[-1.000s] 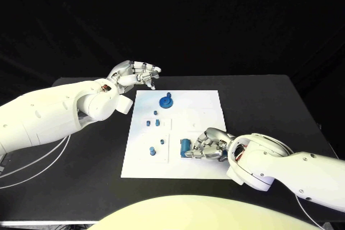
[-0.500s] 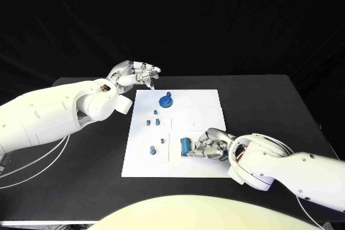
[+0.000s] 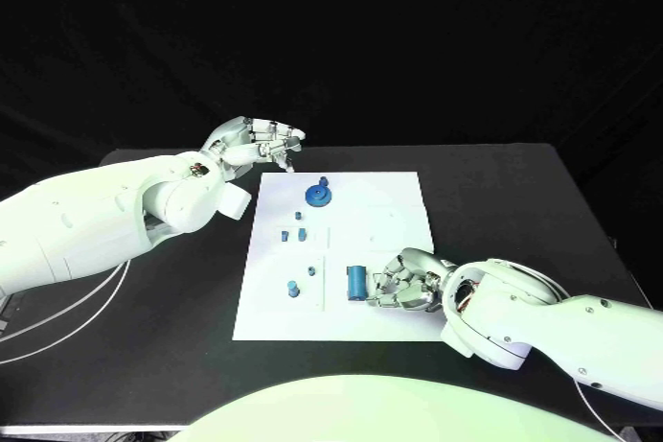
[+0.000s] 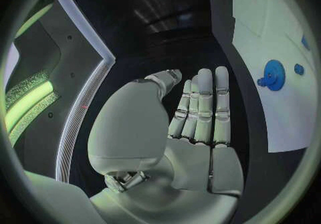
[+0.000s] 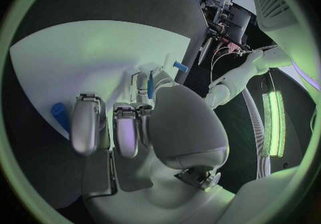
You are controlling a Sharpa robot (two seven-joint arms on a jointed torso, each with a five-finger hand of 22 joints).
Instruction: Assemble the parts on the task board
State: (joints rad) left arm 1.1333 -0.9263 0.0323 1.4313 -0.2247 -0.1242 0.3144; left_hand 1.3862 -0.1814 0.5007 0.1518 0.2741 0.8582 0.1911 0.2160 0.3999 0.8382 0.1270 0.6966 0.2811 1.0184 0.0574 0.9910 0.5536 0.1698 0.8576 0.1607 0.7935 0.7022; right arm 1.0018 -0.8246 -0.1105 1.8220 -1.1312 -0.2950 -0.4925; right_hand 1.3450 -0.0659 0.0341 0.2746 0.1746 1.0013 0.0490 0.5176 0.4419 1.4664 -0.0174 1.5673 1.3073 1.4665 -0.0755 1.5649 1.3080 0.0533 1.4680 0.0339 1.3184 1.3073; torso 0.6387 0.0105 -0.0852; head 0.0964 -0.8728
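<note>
While the board [image 3: 362, 260] on the counter [image 3: 512, 193] carries loose parts, a cylinder [image 3: 355, 282] touching the right hand [image 3: 405, 283], whose grip I cannot tell, and the curled, empty left hand [image 3: 257, 141] waits, most assembly seems left.

We cannot tell whether the right robot hand [image 3: 403, 282] touches the blue cylinder [image 3: 356, 282] beside it; its fingertips hide the contact.
</note>
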